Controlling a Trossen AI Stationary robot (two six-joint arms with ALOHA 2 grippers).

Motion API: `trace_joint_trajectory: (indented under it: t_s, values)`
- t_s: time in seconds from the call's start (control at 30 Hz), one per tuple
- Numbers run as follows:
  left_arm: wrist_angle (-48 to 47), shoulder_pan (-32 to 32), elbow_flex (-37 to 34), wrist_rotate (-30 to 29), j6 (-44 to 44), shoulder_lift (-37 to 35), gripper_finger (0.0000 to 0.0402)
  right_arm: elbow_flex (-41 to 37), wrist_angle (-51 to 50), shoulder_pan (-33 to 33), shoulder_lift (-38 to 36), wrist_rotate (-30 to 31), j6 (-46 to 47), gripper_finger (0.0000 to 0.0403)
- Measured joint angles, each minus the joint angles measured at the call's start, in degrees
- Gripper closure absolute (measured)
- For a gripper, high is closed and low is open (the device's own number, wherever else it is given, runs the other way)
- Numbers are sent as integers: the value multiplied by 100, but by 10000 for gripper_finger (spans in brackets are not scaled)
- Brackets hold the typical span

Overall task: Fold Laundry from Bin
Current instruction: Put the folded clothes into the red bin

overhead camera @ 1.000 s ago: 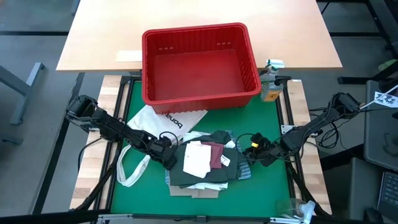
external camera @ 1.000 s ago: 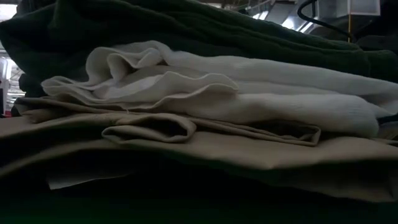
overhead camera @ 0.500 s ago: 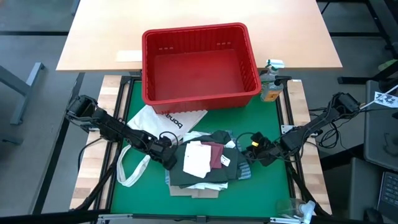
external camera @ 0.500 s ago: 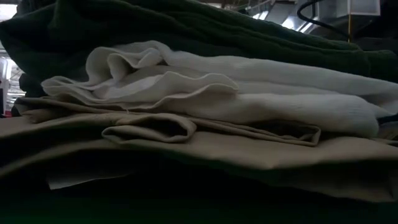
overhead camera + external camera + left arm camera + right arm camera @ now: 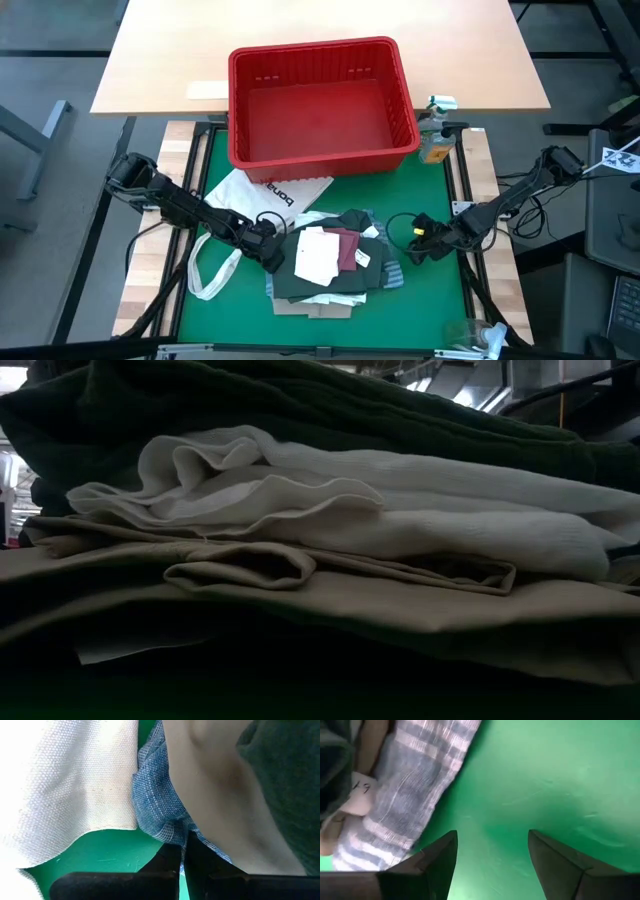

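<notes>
Pinching the blue-striped cloth [image 5: 160,815] at the stack's nine o'clock edge, the left gripper [image 5: 268,252] is clamped shut beside the white tote bag [image 5: 262,192]. The laundry [image 5: 330,262] sits folded at table centre; the bin [image 5: 320,100] stands empty at twelve o'clock. At three o'clock the right gripper [image 5: 418,240] rests on bare green mat [image 5: 545,780], jaws spread and holding nothing. A left pull could drag the bottom layer and topple the stack, though how much cloth it holds seems unclear. Since a second ago, the right gripper has opened wider and backed away.
</notes>
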Motion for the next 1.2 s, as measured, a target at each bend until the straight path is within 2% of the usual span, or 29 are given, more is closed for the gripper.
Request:
trace_joint_trajectory:
  t_s: [0.2, 0.6, 0.8, 1.2]
  values:
    - [0, 0, 2, -2, 0, -2, 399, -693, 1294, 0, -218, -83, 355, 162]
    - [11, 0, 2, -2, 0, -2, 399, -771, 2196, 2, -93, 653, 607, 162]
    - [28, 0, 2, -2, 0, -2, 399, -769, 2562, 2, 356, 796, 607, 162]
    - [28, 0, 2, -3, 0, -2, 399, -758, 4164, 2, 1607, 912, 594, 162]
